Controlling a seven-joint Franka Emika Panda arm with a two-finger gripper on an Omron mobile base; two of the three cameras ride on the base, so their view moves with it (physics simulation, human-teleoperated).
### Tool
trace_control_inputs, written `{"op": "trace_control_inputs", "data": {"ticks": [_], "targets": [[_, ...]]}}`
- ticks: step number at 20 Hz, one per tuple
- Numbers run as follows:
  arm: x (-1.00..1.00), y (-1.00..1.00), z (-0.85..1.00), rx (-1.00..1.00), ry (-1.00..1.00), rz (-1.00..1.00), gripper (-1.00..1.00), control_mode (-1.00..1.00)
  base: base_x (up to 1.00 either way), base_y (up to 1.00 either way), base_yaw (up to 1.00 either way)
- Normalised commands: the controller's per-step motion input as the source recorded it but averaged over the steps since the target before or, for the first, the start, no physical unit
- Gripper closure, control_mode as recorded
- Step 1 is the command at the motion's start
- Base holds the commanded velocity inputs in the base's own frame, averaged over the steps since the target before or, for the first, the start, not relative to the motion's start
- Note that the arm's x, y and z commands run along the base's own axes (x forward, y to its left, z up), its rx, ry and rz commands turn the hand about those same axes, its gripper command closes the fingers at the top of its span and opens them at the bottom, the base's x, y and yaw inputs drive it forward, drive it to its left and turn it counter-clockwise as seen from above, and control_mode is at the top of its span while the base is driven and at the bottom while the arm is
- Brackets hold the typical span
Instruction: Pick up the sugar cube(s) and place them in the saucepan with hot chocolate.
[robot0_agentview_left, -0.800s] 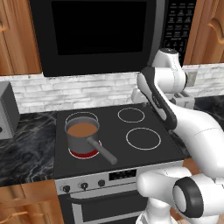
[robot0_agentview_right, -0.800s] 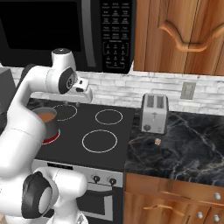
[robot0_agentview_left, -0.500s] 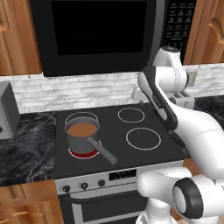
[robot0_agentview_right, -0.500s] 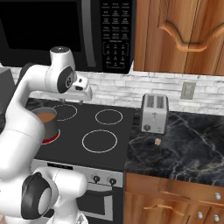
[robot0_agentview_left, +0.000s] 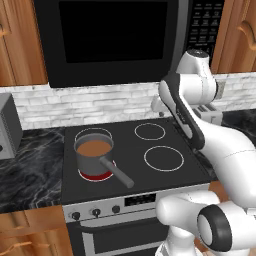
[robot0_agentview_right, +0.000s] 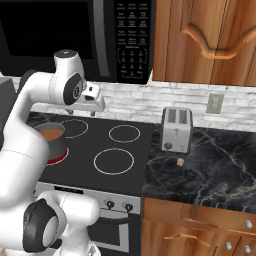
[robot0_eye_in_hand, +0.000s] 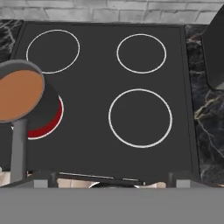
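The grey saucepan (robot0_agentview_left: 95, 159) stands on the glowing front left burner, its long handle (robot0_agentview_left: 119, 174) pointing toward the stove's front. Hot chocolate (robot0_agentview_left: 94, 148) fills it; both are also in the hand view, saucepan (robot0_eye_in_hand: 38, 109) and hot chocolate (robot0_eye_in_hand: 18, 93). One small sugar cube (robot0_agentview_right: 180, 161) lies on the dark marble counter in front of the toaster. My gripper (robot0_agentview_right: 98, 107) hangs high over the back of the stove, far from the cube. In the hand view the gripper (robot0_eye_in_hand: 111, 180) is open, its fingertips (robot0_eye_in_hand: 43, 177) wide apart with nothing between them.
A silver two-slot toaster (robot0_agentview_right: 176, 129) stands on the counter right of the stove (robot0_agentview_right: 122, 160). A black microwave (robot0_agentview_left: 107, 37) hangs low above the burners. The brick wall (robot0_agentview_right: 145, 102) closes the back. Wooden cabinets (robot0_agentview_right: 210, 35) sit above the counter.
The arm's upper joints have risen slightly; the hand stays over the stove. Saucepan and sugar cube have not moved.
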Motion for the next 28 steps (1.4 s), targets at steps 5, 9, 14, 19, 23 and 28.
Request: {"op": "trace_control_inputs", "data": {"ticks": [5,9,14,19,23,28], "targets": [[-0.33,-0.17,0.0,0.0,-0.03,-0.03,-1.0,-1.0,0.0,0.0,0.0],[-0.42,-0.64,0.01,0.0,-0.1,-0.14,-1.0,-1.0,0.0,0.0,0.0],[-0.37,-0.74,0.01,0.0,-0.11,-0.15,-1.0,-1.0,0.0,0.0,0.0],[-0.29,-0.7,0.0,0.0,-0.07,-0.13,-1.0,-1.0,0.0,0.0,0.0],[-0.2,-0.71,0.0,0.0,-0.02,-0.12,-1.0,-1.0,0.0,0.0,0.0],[-0.08,-0.71,0.0,0.0,0.0,-0.09,-1.0,-1.0,0.0,0.0,0.0]]}}
